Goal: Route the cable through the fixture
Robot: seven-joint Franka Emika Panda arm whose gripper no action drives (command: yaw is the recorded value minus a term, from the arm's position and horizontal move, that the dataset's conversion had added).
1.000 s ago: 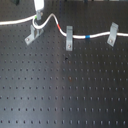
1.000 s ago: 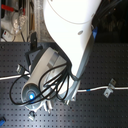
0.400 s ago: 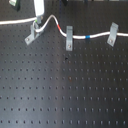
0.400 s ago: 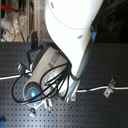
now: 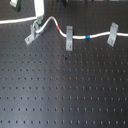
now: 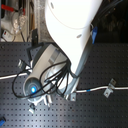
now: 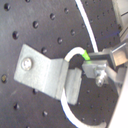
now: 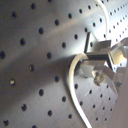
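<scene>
Claw pinching cable beside fixture

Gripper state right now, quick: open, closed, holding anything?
Gripper: closed on the cable at its green band, right beside the fixture.

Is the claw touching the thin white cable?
Touching: in the first wrist view, the claw pinches the thin white cable at its green band.
</scene>
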